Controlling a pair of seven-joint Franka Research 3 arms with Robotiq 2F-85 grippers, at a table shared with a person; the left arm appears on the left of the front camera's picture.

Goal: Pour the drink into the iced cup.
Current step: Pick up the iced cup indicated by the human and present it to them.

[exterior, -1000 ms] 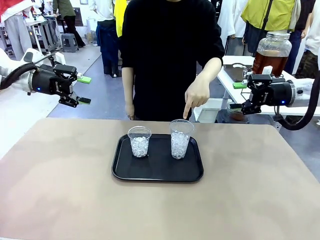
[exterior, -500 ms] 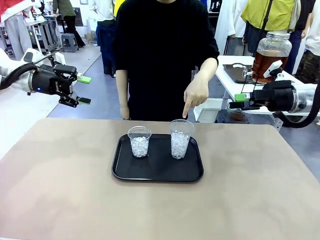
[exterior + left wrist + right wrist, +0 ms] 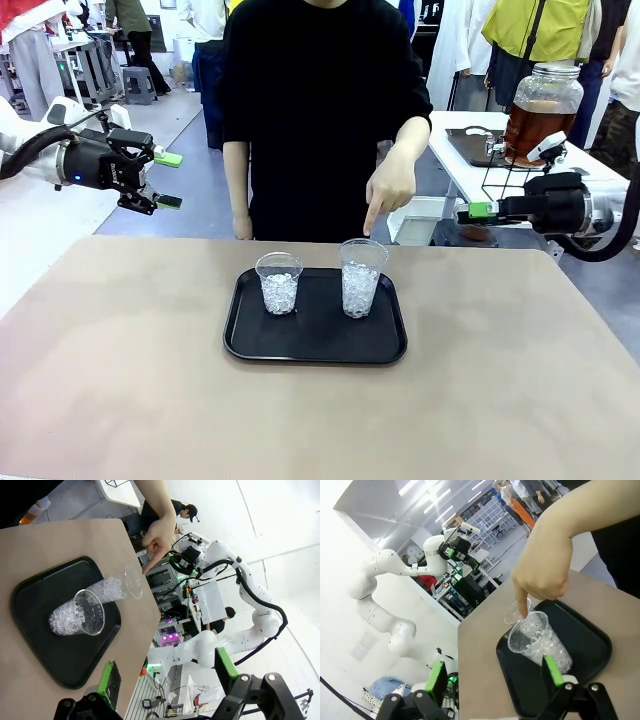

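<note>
Two clear cups of ice stand on a black tray [image 3: 315,345]: a shorter one [image 3: 279,283] on the left and a taller one [image 3: 361,277] on the right. A person's hand [image 3: 390,188] points a finger down at the taller cup's rim. The amber drink fills a lidded glass jar [image 3: 541,102] on a side table at the far right. My left gripper [image 3: 160,180] hangs open in the air, off the table's far left corner. My right gripper [image 3: 474,212] hovers open beyond the far right edge, below the jar. From the right wrist, the taller cup [image 3: 537,642] lies beyond the tip of my right-hand finger.
The tan table [image 3: 120,380] is bare around the tray. The person in black stands at the far edge behind the tray. A white side table [image 3: 470,150] holds the jar and a dark tray. The left wrist view has both cups [image 3: 82,617] appearing sideways.
My right gripper has rolled about its wrist, so its fingers now appear edge-on, and it has shifted slightly. The left arm, the cups and the pointing hand have stayed put.
</note>
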